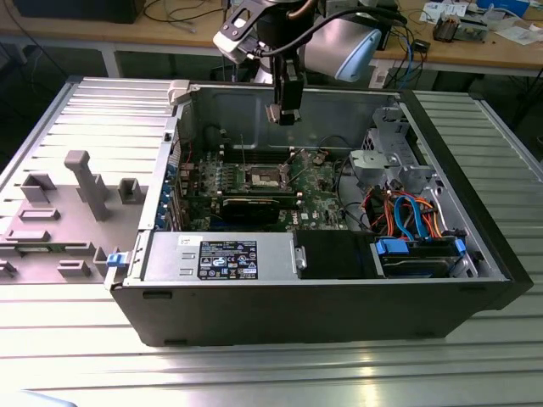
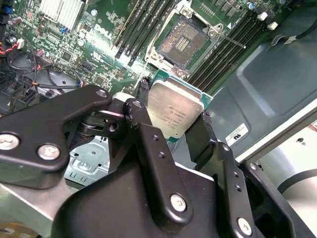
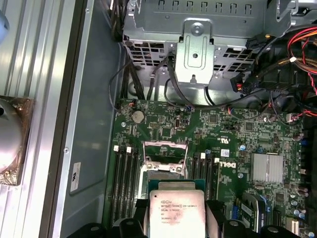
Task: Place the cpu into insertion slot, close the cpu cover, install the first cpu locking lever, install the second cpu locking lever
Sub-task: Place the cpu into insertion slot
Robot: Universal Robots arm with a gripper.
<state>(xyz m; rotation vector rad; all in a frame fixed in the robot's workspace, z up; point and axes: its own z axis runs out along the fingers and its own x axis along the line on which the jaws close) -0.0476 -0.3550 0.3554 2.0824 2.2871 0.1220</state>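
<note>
Pincer (image 1: 285,117) hangs high over the open computer case (image 1: 297,314), which lies on its side on the ribbed metal worktop (image 1: 271,373). It is clamped on the cpu (image 2: 174,111), a black finger (image 2: 143,131) on each of two opposite edges, the silver top facing the wrist cameras. The chip is in the air, well clear of the green board. The insertion slot (image 2: 183,42) lies below, dark centre exposed, with rows of memory slots (image 2: 223,49) on either side.
</note>
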